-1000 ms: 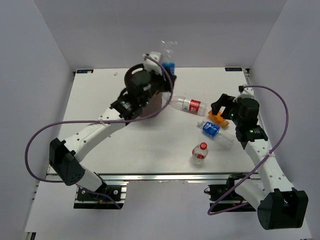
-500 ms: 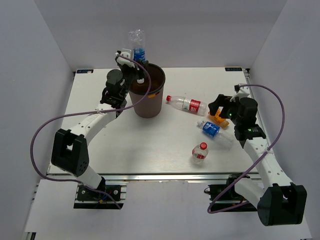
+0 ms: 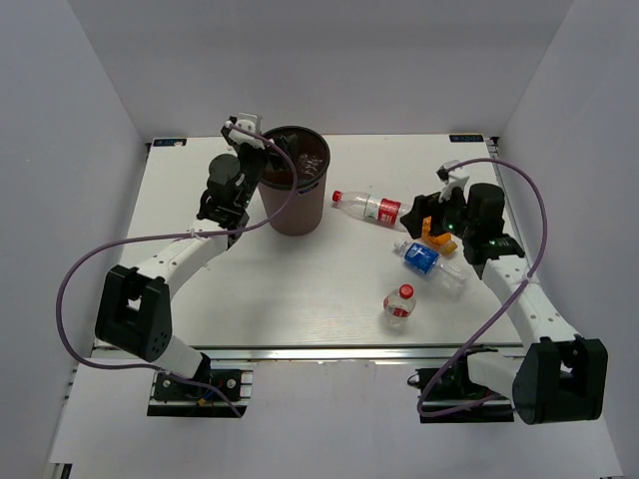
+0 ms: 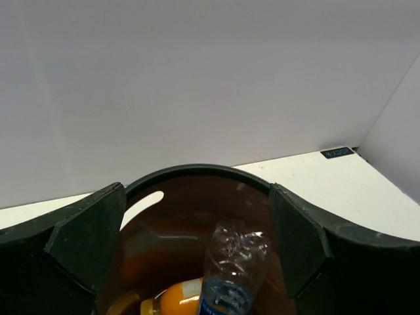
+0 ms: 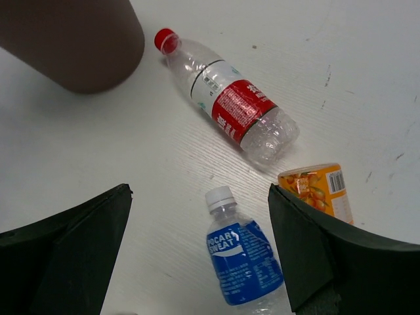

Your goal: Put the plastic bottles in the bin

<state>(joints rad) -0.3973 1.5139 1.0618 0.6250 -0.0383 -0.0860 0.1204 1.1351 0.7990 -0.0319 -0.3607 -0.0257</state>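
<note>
the blue-labelled bottle [image 4: 230, 279] has been dropped into the bin [image 3: 291, 210]; left gripper [image 4: 195, 226] and right gripper [image 5: 197, 246] are spread wide.

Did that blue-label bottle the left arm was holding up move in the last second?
Yes. The blue-label bottle went down: it was held above the rim of the bin and now lies inside it.

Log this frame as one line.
left gripper open over bin; in bin: blue-label bottle, orange bottle; right gripper open; on table: lying red-label bottle, Pocari bottle, second orange bottle, upright red-cap bottle
</note>
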